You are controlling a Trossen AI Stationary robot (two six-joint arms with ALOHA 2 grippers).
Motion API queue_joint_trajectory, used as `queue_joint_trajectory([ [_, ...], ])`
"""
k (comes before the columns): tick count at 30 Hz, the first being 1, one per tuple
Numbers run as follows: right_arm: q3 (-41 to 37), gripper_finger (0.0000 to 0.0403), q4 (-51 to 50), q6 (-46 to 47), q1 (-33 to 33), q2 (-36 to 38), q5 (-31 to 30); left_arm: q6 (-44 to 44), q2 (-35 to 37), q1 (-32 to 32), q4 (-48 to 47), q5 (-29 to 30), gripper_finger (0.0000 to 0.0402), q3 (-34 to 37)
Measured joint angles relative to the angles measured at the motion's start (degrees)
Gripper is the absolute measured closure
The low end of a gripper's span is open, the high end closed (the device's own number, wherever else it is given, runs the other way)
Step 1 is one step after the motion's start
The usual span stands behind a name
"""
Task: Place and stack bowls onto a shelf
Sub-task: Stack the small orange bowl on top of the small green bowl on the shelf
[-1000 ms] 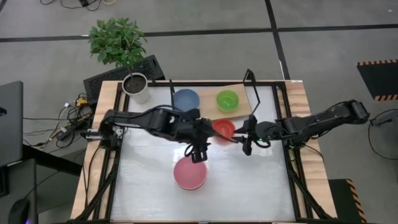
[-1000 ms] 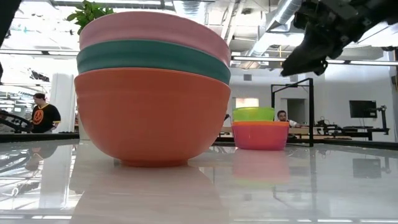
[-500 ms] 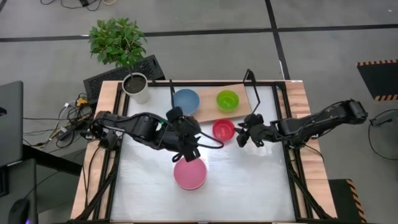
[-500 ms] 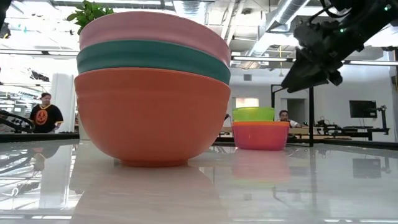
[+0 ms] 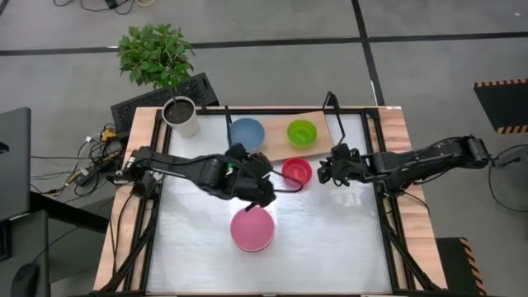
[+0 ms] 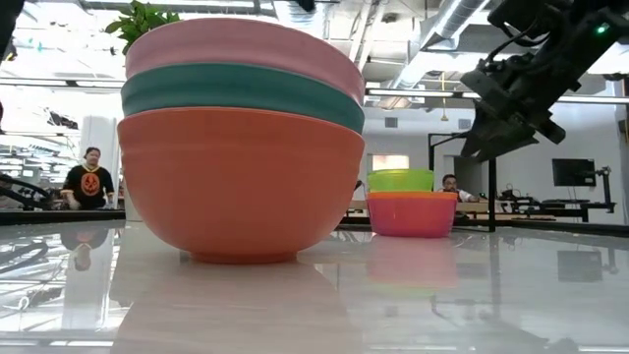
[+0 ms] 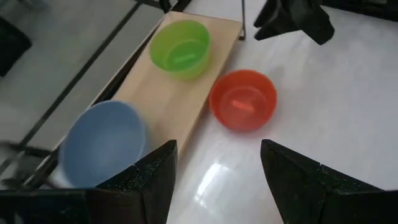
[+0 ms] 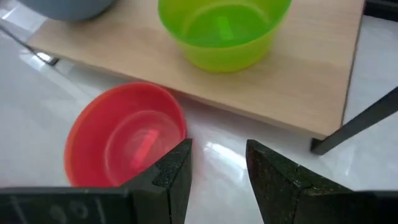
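On the light-wood shelf [image 5: 276, 142] at the table's far side stand a blue bowl [image 5: 246, 134] and a green bowl [image 5: 302, 133]. A red bowl [image 5: 297, 172] rests on the tabletop just in front of the shelf. Nearer the front stands a stack of bowls [image 6: 241, 147], orange at the bottom, teal, then pink on top [image 5: 252, 228]. My left gripper [image 5: 266, 193] hangs open between the stack and the red bowl [image 7: 242, 99], with nothing between its fingers. My right gripper [image 5: 327, 172] hovers just right of the red bowl [image 8: 124, 137], its fingers apart and empty.
A white plant pot [image 5: 181, 115] stands at the table's far left corner. The shelf's black end frame [image 5: 335, 115] rises close behind my right gripper. Bare white tabletop [image 5: 346, 239] lies to the right of the stack and along the front edge.
My left gripper has rolled at the wrist and sunk a little above the spot between the stack and the red bowl. My right gripper has drawn toward the far edge, beside the red bowl, and rolled as well. No bowl has moved.
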State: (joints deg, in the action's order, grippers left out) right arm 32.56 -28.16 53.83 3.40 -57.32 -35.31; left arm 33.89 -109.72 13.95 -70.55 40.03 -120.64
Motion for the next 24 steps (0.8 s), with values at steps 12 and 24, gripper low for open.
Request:
queue_joint_trajectory([
  [12,0.0,0.0228,-6.27,6.43,-0.9,3.43,0.96,-7.2,-0.06,-10.41,45.5,-16.15,0.0184,22.99],
  [24,0.0,0.0228,-10.16,9.62,-0.77,6.98,-0.33,-0.93,-0.03,-14.62,53.17,-20.42,0.0184,34.73],
])
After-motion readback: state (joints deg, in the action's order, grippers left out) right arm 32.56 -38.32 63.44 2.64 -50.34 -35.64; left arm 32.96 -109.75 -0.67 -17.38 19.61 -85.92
